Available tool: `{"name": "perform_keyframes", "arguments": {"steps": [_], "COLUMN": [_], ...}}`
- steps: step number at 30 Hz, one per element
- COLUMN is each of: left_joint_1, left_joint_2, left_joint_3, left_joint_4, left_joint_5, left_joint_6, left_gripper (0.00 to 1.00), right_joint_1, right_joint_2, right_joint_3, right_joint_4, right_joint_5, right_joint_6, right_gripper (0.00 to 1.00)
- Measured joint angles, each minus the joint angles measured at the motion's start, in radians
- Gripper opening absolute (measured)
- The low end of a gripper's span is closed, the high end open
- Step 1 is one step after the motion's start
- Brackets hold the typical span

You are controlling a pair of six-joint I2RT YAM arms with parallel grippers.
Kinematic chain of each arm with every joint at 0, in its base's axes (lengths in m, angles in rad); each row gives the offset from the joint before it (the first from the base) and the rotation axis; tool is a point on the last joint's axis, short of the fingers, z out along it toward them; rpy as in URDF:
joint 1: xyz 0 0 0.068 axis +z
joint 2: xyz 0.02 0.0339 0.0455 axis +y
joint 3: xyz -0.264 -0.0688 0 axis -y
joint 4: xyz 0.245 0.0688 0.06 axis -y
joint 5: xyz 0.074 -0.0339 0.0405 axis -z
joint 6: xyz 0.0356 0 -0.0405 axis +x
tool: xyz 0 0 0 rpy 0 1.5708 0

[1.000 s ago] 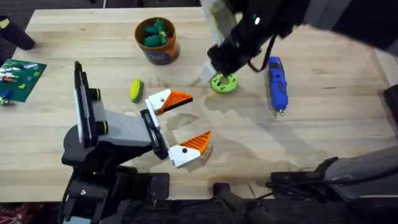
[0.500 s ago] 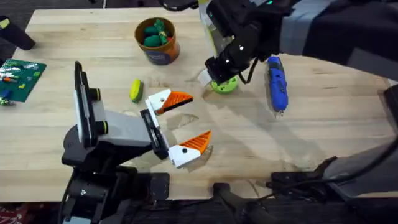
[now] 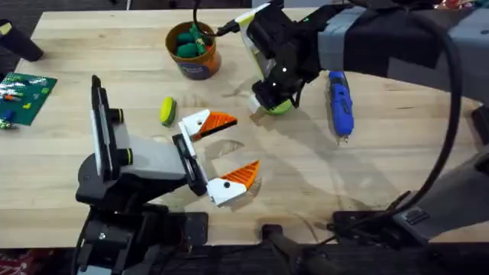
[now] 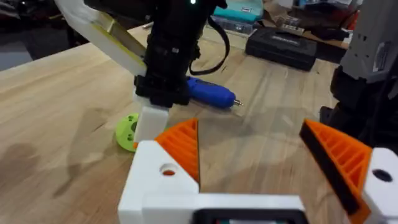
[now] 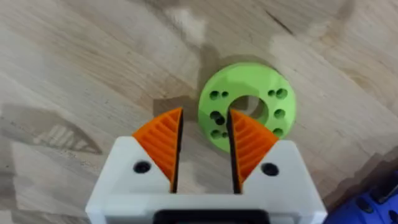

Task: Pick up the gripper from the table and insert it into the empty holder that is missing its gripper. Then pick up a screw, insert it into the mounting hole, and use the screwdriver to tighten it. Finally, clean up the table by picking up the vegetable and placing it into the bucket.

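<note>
Right arm has swung lower over the green ring [image 5: 245,106] since the earlier frame; right gripper [image 5: 204,144] straddles its rim, jaws narrowly parted, gripping nothing yet. Only the right-hand orange-tipped finger is over the holder [image 3: 141,164]. Left gripper [image 4: 267,155] wide open, empty. Vegetable [image 3: 167,111] lies near bucket [image 3: 194,50].

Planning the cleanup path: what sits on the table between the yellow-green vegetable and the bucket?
Nothing: in the overhead view only bare table lies between the vegetable and the bucket.
</note>
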Motion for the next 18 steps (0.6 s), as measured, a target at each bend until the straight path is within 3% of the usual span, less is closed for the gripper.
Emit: {"name": "perform_keyframes", "arguments": {"steps": [18], "left_joint_1": [0.0], "left_joint_2": [0.0], "left_joint_3": [0.0], "left_joint_4": [0.0], "left_joint_5": [0.0], "left_joint_6": [0.0], "left_gripper": [0.983], "right_joint_1": [0.0], "right_joint_2": [0.03], "right_joint_3": [0.0], "right_joint_4": [0.014], "right_joint_5": [0.009], "right_joint_6": [0.0], "right_gripper": [0.42]}}
